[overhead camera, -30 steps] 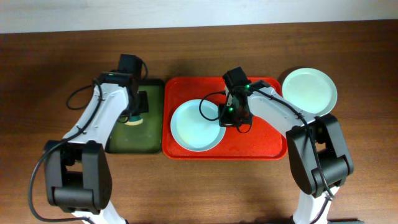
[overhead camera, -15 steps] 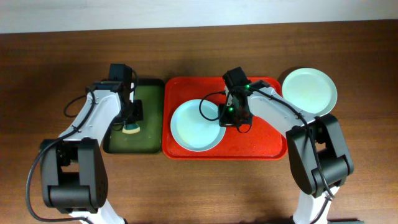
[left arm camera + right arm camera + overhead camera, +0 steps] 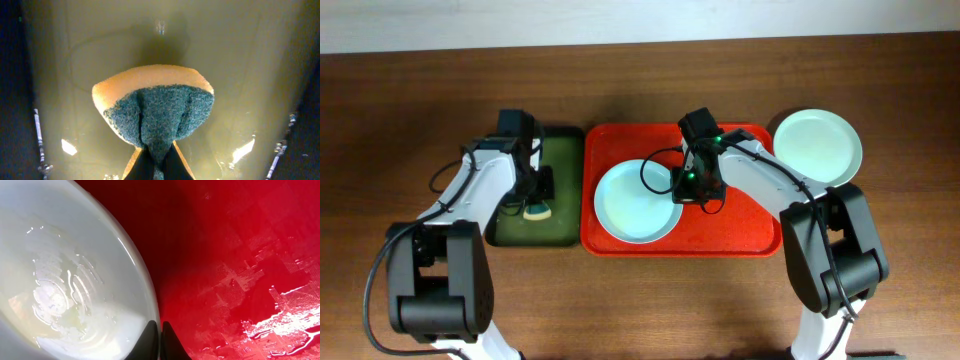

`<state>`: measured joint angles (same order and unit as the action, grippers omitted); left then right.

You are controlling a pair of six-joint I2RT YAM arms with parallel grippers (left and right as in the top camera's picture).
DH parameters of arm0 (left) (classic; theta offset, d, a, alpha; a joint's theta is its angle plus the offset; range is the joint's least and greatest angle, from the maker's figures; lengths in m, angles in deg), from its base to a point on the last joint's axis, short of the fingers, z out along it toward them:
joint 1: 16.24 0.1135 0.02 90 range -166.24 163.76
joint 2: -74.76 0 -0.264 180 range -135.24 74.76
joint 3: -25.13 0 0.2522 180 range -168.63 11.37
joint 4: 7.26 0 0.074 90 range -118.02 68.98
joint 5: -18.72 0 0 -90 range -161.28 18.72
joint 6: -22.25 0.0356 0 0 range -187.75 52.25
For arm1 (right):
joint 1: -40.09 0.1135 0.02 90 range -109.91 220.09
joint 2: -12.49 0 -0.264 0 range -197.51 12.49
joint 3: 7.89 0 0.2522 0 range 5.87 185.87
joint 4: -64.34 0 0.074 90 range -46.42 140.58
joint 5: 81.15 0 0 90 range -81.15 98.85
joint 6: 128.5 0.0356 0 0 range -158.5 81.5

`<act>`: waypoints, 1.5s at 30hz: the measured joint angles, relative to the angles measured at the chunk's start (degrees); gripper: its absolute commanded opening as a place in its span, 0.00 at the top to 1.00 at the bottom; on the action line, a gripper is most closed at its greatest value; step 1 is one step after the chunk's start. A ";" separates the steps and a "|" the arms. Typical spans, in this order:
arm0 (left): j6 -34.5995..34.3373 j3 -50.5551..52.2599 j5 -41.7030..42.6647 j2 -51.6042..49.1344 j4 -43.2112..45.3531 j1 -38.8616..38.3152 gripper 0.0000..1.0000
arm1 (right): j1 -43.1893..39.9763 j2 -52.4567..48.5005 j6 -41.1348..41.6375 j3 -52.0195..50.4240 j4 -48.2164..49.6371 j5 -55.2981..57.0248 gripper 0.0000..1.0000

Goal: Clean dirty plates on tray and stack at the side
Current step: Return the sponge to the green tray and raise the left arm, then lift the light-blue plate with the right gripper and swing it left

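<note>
A pale blue-green plate (image 3: 636,202) lies on the left half of the red tray (image 3: 740,225). My right gripper (image 3: 688,190) is shut on its right rim; the wrist view shows the fingers (image 3: 160,339) pinching the plate's edge (image 3: 75,270) over the wet tray (image 3: 240,255). A faint yellowish smear sits in the plate. Another pale plate (image 3: 817,146) rests on the table right of the tray. My left gripper (image 3: 534,198) is shut on a sponge (image 3: 154,111), yellow with a dark green scrub face, held over the dark green tray (image 3: 558,160).
The dark green tray (image 3: 250,60) is wet and stands right against the red tray's left edge. Bare wooden table (image 3: 640,300) lies in front of both trays. The wall edge runs along the back.
My left gripper with the sponge has moved down and toward the front over the green tray, and is still moving. The right gripper and the plate have not moved.
</note>
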<state>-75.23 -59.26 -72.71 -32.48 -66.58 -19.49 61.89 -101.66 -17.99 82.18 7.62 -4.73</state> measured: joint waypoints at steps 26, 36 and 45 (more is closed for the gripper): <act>-5.79 -25.90 1.01 5.99 -17.25 22.18 0.01 | 0.00 0.00 -0.02 0.00 0.17 2.47 0.72; -5.81 -25.90 1.03 5.99 -17.25 22.47 0.01 | 0.04 -0.02 -0.15 0.02 0.09 4.04 0.96; -5.81 -25.90 1.03 5.99 -17.27 22.47 0.01 | -1.42 0.22 -0.17 15.63 -17.57 4.42 0.96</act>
<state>-81.05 -85.16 -71.68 -26.49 -83.85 2.98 60.47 -101.44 -18.16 97.81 -9.95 -0.32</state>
